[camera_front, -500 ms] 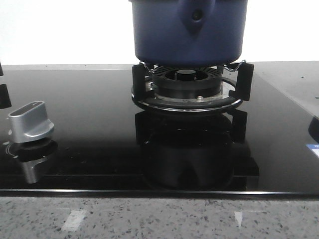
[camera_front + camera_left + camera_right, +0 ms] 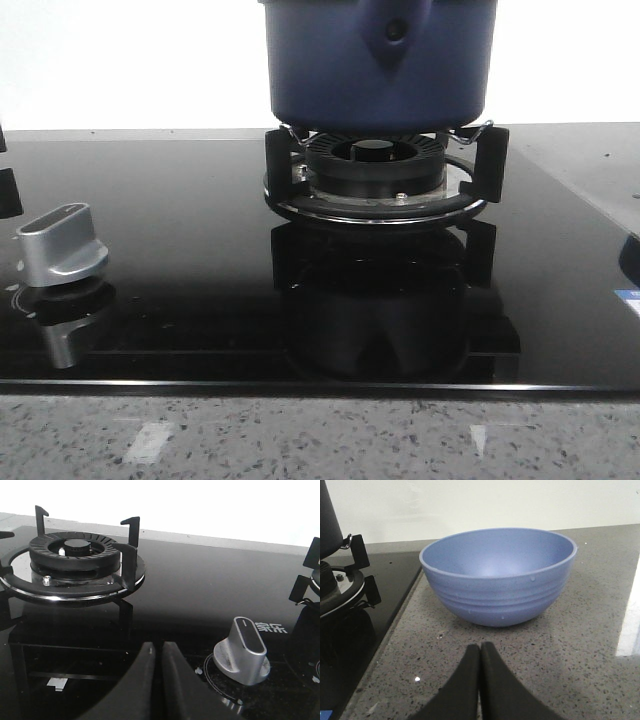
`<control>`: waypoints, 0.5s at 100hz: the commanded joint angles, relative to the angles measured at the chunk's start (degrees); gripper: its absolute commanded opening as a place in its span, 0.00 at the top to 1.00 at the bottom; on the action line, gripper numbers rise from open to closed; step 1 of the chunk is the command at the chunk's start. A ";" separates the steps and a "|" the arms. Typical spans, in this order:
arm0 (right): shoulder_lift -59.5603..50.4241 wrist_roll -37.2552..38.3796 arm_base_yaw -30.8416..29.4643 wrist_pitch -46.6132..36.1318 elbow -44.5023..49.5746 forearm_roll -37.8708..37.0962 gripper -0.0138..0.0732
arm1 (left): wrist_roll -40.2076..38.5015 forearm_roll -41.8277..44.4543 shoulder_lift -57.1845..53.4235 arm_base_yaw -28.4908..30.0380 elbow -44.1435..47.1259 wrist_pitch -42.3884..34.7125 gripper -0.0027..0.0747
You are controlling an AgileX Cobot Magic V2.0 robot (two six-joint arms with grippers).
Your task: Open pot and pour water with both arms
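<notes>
The dark-blue pot (image 2: 380, 65) sits on the black burner ring (image 2: 378, 178) at the back middle of the front view; its teardrop bulge with a dark hole faces me, and its top is cut off by the frame. A dark edge of the pot shows in the right wrist view (image 2: 329, 522). My left gripper (image 2: 157, 650) is shut and empty above the black glass hob, beside a silver knob (image 2: 243, 651). My right gripper (image 2: 480, 650) is shut and empty over the grey stone counter, just short of a blue bowl (image 2: 498, 575). Neither gripper shows in the front view.
A second, bare burner (image 2: 75, 562) with upright pan supports stands ahead of the left gripper. The silver knob (image 2: 62, 245) sits at the hob's left in the front view. The speckled counter edge (image 2: 320, 435) runs along the front.
</notes>
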 commanded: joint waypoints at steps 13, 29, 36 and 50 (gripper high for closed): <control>-1.00 -0.10 -0.24 -5.51 1.46 -0.71 0.91 | -0.51 -0.45 -1.59 -0.13 1.77 -4.49 0.99; -1.00 -0.10 -0.24 -7.44 1.46 -0.71 0.91 | -0.51 -0.45 -1.59 -0.13 1.77 -4.49 0.99; -1.00 -0.10 -0.24 -7.67 1.46 -0.71 0.91 | -0.51 -0.45 -1.59 -0.13 1.77 -5.29 0.99; -1.00 -0.10 -0.24 -7.67 1.46 -0.60 0.91 | -0.51 -0.45 -1.59 -0.13 1.77 -5.42 0.99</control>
